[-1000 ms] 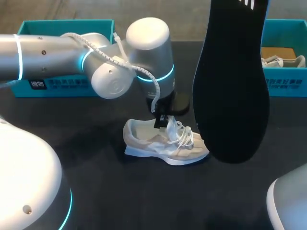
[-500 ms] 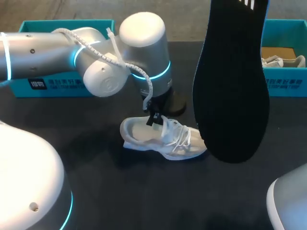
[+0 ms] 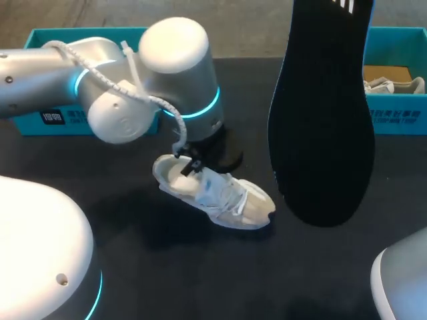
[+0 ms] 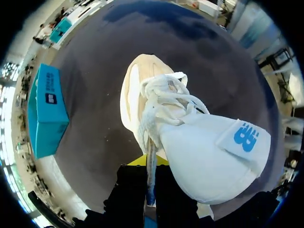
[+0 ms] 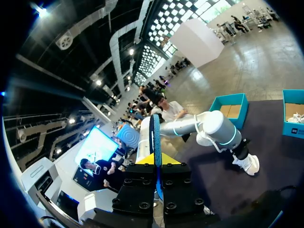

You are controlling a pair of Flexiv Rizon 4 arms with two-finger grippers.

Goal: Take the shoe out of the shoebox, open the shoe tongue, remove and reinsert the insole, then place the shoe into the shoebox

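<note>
A white and cream shoe (image 3: 217,195) hangs from my left gripper just above the dark table, toe toward the front right. My left gripper (image 3: 189,167) is shut on the edge of the shoe's side wall. In the left wrist view the shoe (image 4: 142,95) stretches ahead of the left gripper (image 4: 150,183), with the edge of the shoe's side wall pinched between the fingers and the white tongue (image 4: 213,156) bulging beside them. A black insole (image 3: 323,120) hangs high over the table's right side. In the right wrist view my right gripper (image 5: 156,171) is shut on the insole (image 5: 155,137), seen edge-on.
A teal shoebox (image 3: 87,73) stands at the back left behind my left arm. A second teal box (image 3: 393,80) at the back right holds another pale shoe (image 3: 393,85). The dark table (image 3: 153,253) stretches in front of the shoe.
My left arm has swung left and lifted the shoe and carried it along. The heel has shifted left and the toe now points more to the front right. The insole has stayed put.
</note>
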